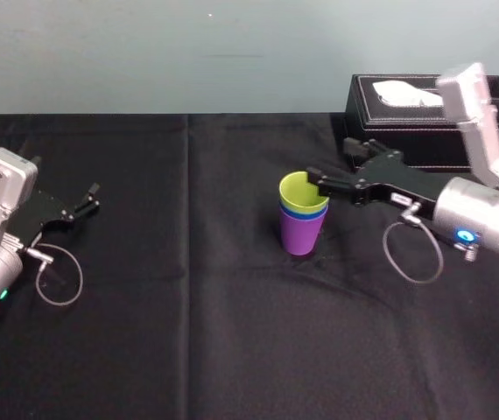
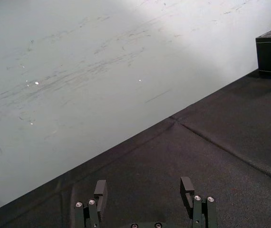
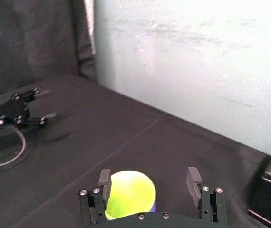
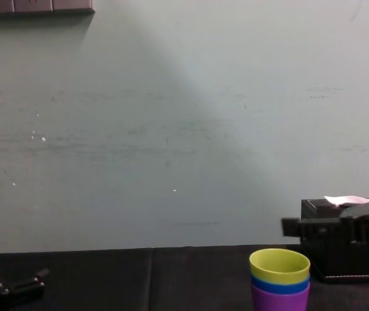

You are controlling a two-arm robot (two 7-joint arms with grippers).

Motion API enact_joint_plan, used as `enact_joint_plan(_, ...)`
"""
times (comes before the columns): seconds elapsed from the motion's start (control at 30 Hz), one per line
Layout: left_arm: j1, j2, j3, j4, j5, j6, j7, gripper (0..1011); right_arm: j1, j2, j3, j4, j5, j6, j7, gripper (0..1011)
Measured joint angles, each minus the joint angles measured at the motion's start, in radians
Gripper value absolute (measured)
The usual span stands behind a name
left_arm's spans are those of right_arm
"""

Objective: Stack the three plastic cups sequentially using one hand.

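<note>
Stack: the yellow-green cup (image 1: 298, 188) sits nested in the blue cup (image 1: 305, 213), which sits in the purple cup (image 1: 301, 234), upright near the centre of the black table (image 1: 188, 332). All three are seated, so the stacking looks complete.

Right gripper (image 1: 329, 157): at 3 o'clock of the stack, above the top rim. Its jaws are spread wider than the cup and grip nothing. Neither finger touches the rim. The wide spread probably lets the arm draw clear without tipping the stack.

Left gripper (image 1: 92, 198): parked well apart at 9 o'clock, jaws apart, empty.

Tissue box (image 1: 433, 131): at 2 o'clock, behind the right arm.
</note>
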Motion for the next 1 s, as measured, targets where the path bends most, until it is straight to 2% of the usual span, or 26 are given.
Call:
enact_joint_plan(0.27,0.000,0.000,0.000,0.000,0.000,0.000,0.000,1011,-0.107,0.029,0.107,-0.059,0.016,-0.057,-0.079,1003)
enact_joint_plan(0.47,0.000,0.000,0.000,0.000,0.000,0.000,0.000,1012,-0.175,0.028,0.171,-0.071,0.020,-0.089,-0.124,1003)
enact_joint_plan(0.8,0.000,0.000,0.000,0.000,0.000,0.000,0.000,1011,-0.219,0.007,0.213,-0.026,0.006,-0.105,-0.144,1003)
enact_joint_plan(1.0,0.000,0.000,0.000,0.000,0.000,0.000,0.000,1012,-0.222,0.004,0.218,-0.016,0.003,-0.105,-0.144,1003)
